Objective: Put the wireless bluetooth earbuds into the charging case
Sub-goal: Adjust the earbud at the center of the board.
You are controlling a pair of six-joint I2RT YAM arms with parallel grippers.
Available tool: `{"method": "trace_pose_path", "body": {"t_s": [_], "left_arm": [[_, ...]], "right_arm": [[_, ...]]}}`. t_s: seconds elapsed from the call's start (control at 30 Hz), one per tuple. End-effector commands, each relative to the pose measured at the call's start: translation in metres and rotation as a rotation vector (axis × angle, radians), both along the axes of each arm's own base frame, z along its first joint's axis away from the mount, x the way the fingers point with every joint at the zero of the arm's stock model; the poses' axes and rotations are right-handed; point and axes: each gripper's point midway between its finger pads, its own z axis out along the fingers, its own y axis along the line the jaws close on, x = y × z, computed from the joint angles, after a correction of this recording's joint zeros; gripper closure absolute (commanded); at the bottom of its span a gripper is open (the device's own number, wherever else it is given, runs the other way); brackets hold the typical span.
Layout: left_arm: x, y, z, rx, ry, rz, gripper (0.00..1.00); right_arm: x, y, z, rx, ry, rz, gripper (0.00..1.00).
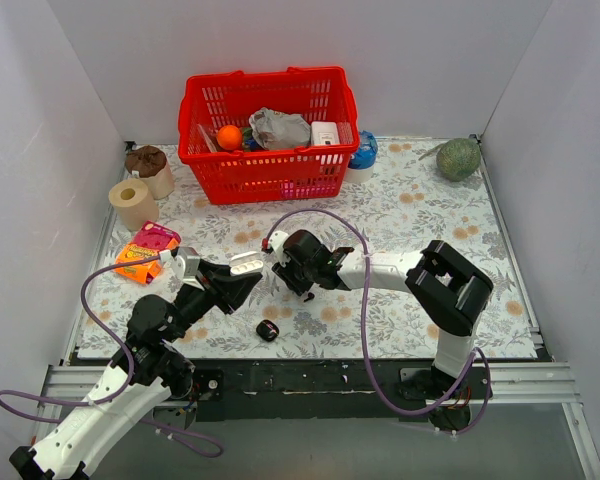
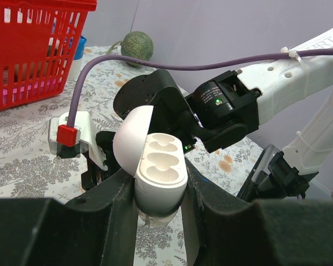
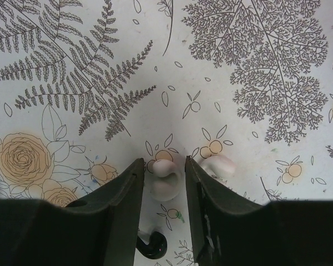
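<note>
Picking up the first bud is the step in hand: the right gripper [image 3: 165, 163], fingers parted, straddles one small white earbud [image 3: 164, 185] on the flower-printed table [image 1: 410, 215], nearer its near edge, with the second white earbud [image 3: 219, 164] just outside one finger. The left gripper [image 2: 160, 183] clamps the white pill-shaped plastic charging case [image 2: 158, 166], lid open and sockets empty, raised just beside. Next the fingers should close on that bud alone and lift it to a socket; the red plastic basket [image 1: 270, 180] at the far edge leaves open room.
</note>
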Motion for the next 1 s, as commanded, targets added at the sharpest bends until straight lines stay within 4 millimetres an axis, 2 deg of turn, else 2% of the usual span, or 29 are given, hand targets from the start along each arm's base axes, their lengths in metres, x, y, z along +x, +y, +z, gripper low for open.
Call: {"method": "trace_pose_path", "body": {"t_s": [0.0,0.1,0.2,0.27,0.33,0.47,0.6,0.63,0.83,0.97], "left_arm": [[-0.003,0.001,0.015,-0.017,-0.026,-0.009,1.00],[-0.004,0.001,0.016,-0.019,-0.028,-0.011,1.00],[-0.004,0.001,0.017,-0.024,-0.029,-0.010,1.00],[-0.004,0.001,0.017,-0.025,-0.028,-0.010,1.00],[-0.004,0.000,0.017,-0.023,-0.027,-0.013,1.00],[-0.004,0.001,0.018,-0.029,-0.030,-0.011,1.00],[-0.005,0.002,0.018,-0.031,-0.032,-0.011,1.00],[-0.005,0.001,0.018,-0.032,-0.031,-0.014,1.00],[-0.006,0.001,0.018,-0.031,-0.029,-0.017,1.00],[-0.006,0.001,0.018,-0.031,-0.030,-0.016,1.00]], "right_arm": [[0.009,0.006,0.008,0.020,-0.022,-0.014,0.56],[0.008,0.004,0.019,0.047,-0.032,-0.035,0.48],[0.012,0.008,0.046,0.121,-0.078,-0.042,0.43],[0.014,0.008,0.061,0.155,-0.078,-0.062,0.42],[0.014,0.007,0.066,0.158,-0.076,-0.061,0.42],[0.015,0.002,0.077,0.206,-0.051,-0.074,0.49],[0.016,-0.006,0.064,0.179,-0.034,-0.089,0.56],[0.012,-0.012,0.054,0.143,-0.014,-0.089,0.56],[0.010,-0.017,0.037,0.109,0.002,-0.098,0.50],[0.011,-0.017,0.032,0.096,0.003,-0.100,0.48]]}}
